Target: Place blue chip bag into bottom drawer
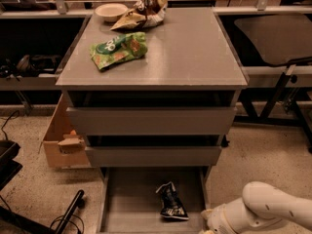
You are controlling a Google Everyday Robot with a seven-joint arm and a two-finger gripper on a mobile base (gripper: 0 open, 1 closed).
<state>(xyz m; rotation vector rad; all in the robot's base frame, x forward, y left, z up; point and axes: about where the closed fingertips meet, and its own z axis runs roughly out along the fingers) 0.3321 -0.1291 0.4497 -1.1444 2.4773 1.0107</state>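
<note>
Foil is what I look at first: the blue chip bag (171, 202), a crinkled dark navy-blue snack bag with white lettering, lies on the flat grey floor of the bottom drawer (127, 204). This drawer is the lowest grey metal tray of the cabinet and it is pulled out toward me. The bag is a little to the 3 o'clock side of the tray's middle, and its pale label end points to about 5 o'clock. Nothing holds it.

At about 4 o'clock from the bag, past the drawer's thin side wall, I see the gripper (208, 222) on the end of my white arm, low at the edge of the view. It is apart from the bag and does not touch it. The claw is released.

At 12 o'clock from the tray are the middle grey drawer (153, 156) and the top grey drawer (151, 121), both with plain flat fronts. On the grey cabinet top (195, 57) there is a crumpled green snack bag (118, 48) toward 10 o'clock. Further to 11 o'clock lies a brown-and-white bag (141, 14), just beside a pale round bowl (111, 11).

At 9 o'clock from the cabinet, an open brown cardboard box (61, 140) stands on the speckled floor (263, 150). At 2 o'clock is a dark chair seat (273, 38).
</note>
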